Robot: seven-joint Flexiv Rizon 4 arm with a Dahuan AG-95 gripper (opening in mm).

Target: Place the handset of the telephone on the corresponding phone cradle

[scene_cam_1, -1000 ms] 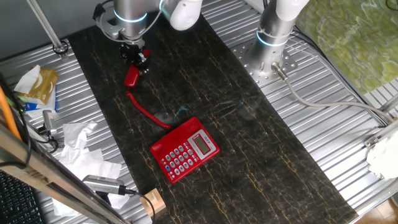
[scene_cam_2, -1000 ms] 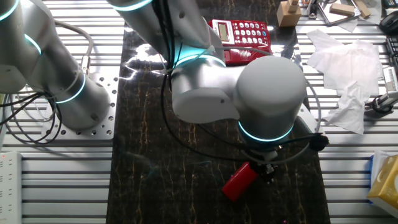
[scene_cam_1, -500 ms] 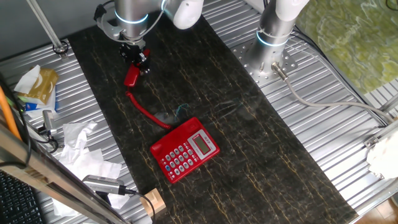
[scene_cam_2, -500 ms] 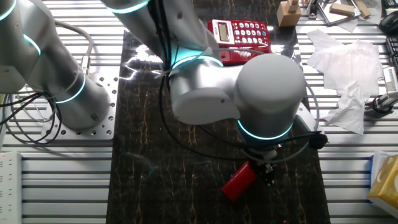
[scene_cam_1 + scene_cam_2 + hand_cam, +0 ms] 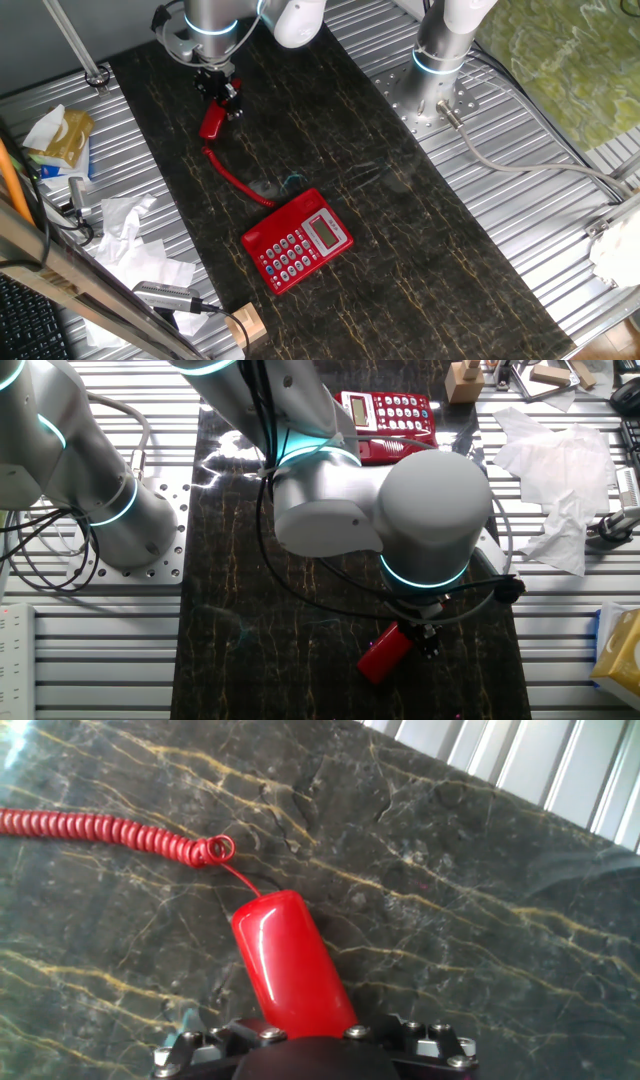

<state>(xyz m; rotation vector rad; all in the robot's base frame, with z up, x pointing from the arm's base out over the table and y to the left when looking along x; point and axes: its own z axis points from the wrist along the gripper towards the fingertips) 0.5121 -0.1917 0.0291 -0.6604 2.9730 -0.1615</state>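
Middle of handset (image 5: 290,965) between jaws of gripper (image 5: 221,93), both ends free

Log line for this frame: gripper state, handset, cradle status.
gripper: shut on handset | handset: gripped at the middle, far from telephone | cord: trailing on mat | phone cradle: empty | placement: not yet done

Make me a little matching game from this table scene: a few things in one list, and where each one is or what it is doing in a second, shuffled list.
Things:
1. handset
2. telephone
3. coiled cord
4. wooden block

Places or states:
A. runs across the dark mat between the two red parts
B. held at the middle by the tool
C. sits at the mat's edge, beside the crumpled paper
D. lies on the mat, keypad up, its cradle unfilled

Pairs: 1-B, 2-D, 3-A, 4-C
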